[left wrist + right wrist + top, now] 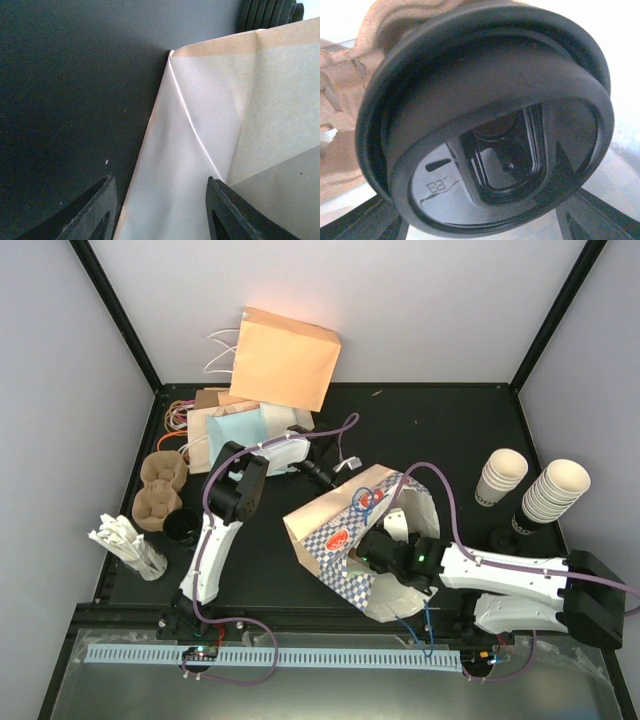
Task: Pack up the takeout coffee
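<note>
My right gripper point(385, 548) is pushed into the mouth of the blue-checked white and brown paper bag point(335, 540). The bag lies on its side in the middle of the overhead frame, on the black table point(450, 430), with its opening facing the lower right.

In my right wrist view a round black plastic lid point(490, 135) fills nearly the whole frame, its top face tilted toward the camera. My two dark fingers point(380, 222) show only in the bottom corners, one on each side of the lid. Its rim hides where they end, so I cannot tell whether I am clamped on it or have let go. The small cream-white paper cup of the takeout coffee is not visible, and I see only this lid, just inside the bag's mouth. Behind the lid, in the upper left of that frame, is a lumpy brown moulded-pulp shape point(350, 90).

My left gripper point(160, 182) is at the bag's upper corner, just above centre in the overhead frame. Its fingers are spread well apart, gripping nothing. The bag's pale creased paper point(215, 125) lies beneath and between them, with bare table to the left.

Two tall stacks of cream paper cups point(500, 477) stand at the right of the overhead frame, well apart from the bag.
</note>
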Controlling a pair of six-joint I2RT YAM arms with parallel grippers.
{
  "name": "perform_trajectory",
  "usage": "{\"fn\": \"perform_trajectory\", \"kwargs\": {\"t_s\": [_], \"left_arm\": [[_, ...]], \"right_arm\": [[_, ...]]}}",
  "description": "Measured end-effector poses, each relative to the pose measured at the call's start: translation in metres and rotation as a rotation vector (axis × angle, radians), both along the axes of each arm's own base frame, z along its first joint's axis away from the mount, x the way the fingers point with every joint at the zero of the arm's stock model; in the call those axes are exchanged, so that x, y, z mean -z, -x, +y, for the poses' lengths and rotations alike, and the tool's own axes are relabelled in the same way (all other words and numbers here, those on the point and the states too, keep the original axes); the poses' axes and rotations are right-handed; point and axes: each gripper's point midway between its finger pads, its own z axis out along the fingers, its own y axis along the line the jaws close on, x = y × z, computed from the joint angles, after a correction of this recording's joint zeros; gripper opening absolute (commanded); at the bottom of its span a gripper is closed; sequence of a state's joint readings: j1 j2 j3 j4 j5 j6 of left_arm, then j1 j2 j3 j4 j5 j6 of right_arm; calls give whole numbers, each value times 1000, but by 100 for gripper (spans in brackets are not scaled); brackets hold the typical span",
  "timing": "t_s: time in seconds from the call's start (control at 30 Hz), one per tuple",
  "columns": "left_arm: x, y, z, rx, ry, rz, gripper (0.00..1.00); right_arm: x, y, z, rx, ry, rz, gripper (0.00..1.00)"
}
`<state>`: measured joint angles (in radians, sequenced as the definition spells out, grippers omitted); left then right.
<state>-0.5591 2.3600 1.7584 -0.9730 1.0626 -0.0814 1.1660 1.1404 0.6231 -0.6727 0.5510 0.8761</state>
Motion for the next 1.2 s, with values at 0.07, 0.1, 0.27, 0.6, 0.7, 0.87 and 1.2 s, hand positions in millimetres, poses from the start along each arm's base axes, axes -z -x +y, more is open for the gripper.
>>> {"fn": "perform_trajectory", "kwargs": {"t_s": [0.07, 0.1, 0.27, 0.6, 0.7, 0.87, 1.2], "left_arm": [[0, 0, 0, 0, 0, -2, 52], [0, 0, 0, 0, 0, -2, 54], [4, 0, 1, -3, -10, -3, 63], [1, -5, -2, -23, -14, 0, 99], [-3, -11, -4, -28, -18, -28, 99], [-1, -19, -2, -31, -54, -75, 99], [-1, -33, 8, -40, -106, -136, 99]], "right_arm": [[2, -1, -1, -5, 15, 4, 78], [3, -1, -2, -8, 27, 7, 78], [-7, -2, -3, -32, 48, 9, 78], [-61, 4, 5, -110, -6, 18, 83], [-65, 6, 9, -131, 29, 53, 84], [-58, 8, 15, -164, 108, 108, 95], [-69, 6, 24, -210, 147, 137, 100]]}}
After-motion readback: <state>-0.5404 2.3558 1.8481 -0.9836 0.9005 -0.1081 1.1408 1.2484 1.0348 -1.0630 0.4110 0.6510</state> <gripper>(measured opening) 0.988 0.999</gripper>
